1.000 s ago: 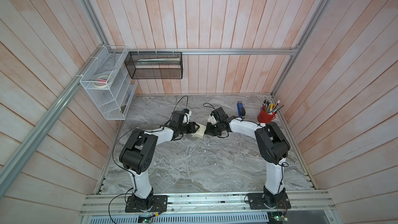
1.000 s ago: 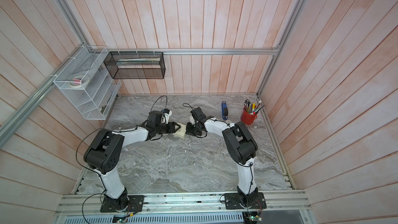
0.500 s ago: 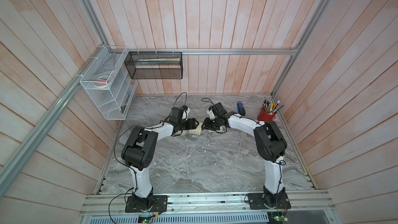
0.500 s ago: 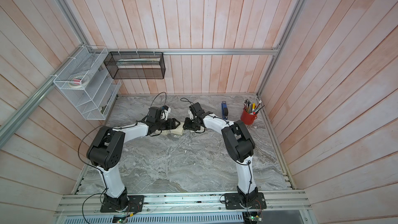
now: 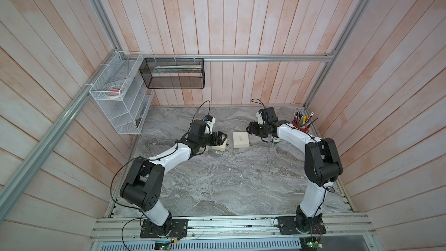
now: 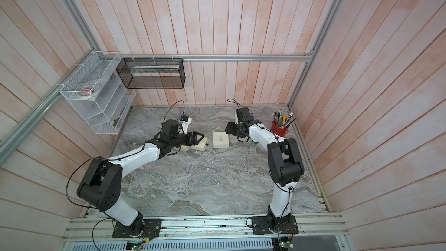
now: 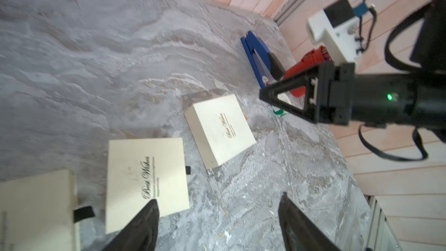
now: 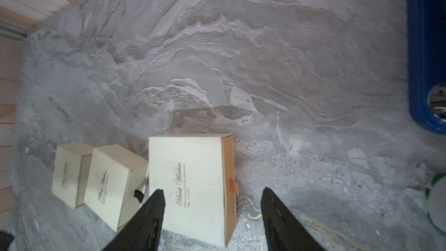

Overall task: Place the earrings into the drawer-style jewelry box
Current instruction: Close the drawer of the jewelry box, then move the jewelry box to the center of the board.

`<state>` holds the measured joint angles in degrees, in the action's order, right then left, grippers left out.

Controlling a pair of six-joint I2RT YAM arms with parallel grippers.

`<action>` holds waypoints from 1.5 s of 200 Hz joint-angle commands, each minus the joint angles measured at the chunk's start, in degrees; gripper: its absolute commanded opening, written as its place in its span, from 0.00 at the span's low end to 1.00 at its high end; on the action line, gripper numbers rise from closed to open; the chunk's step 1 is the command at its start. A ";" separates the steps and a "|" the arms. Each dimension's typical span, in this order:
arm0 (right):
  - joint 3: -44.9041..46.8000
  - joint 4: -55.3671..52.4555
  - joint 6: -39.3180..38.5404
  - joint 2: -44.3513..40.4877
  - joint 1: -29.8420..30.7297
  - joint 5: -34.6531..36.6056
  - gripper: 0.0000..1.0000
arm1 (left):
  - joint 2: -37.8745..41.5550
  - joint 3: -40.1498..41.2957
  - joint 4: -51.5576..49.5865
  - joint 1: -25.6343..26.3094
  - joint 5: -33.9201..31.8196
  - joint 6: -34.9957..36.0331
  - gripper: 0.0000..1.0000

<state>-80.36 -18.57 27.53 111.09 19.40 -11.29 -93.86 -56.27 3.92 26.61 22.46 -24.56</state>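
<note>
On veined grey marble (image 5: pixel 217 184) | three flat square cream boxes (image 7: pixel 219 129) | left hand (image 7: pixel 217 199) splayed | right hand (image 8: pixel 212 189) splayed

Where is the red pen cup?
In both top views the red pen cup stands in the table's far right corner, beside the right arm.

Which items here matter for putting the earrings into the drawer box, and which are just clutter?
Job: cream drawer boxes; earrings, too small to pick out.
Clutter: blue stapler, red pen cup, white wire rack, black mesh basket, tape roll.
</note>
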 commanded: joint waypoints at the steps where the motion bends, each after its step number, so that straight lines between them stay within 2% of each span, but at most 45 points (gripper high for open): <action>1: -3.31 -3.62 -3.08 4.20 0.47 1.21 0.71 | 0.37 1.94 4.46 1.08 0.53 -2.91 0.79; 61: -4.04 1.52 -4.80 7.42 -0.15 -6.16 0.72 | 0.96 2.94 3.84 1.25 0.18 -2.96 0.78; 87: -3.43 2.67 -5.18 8.50 -0.10 -9.76 0.66 | 1.29 3.46 3.57 1.24 0.09 -2.82 0.78; 117: -2.18 2.52 -6.40 8.78 -0.02 -11.54 0.54 | 1.39 4.05 3.42 1.20 -0.38 -2.95 0.78; 169: 0.55 0.89 -11.61 7.89 1.10 -11.68 0.45 | 1.37 3.98 2.77 1.21 -0.58 -2.68 0.78; 250: 4.15 -2.58 -19.82 6.99 7.78 -12.30 0.43 | 4.41 7.85 1.53 1.16 -2.18 -2.80 0.78; 300: 9.98 -2.03 -18.32 3.74 11.44 -13.45 0.43 | 10.54 14.12 0.32 0.46 -5.41 -6.15 0.78</action>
<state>-75.20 -14.81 9.37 114.96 28.86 -25.41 -86.39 -44.95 5.34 27.79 19.35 -28.62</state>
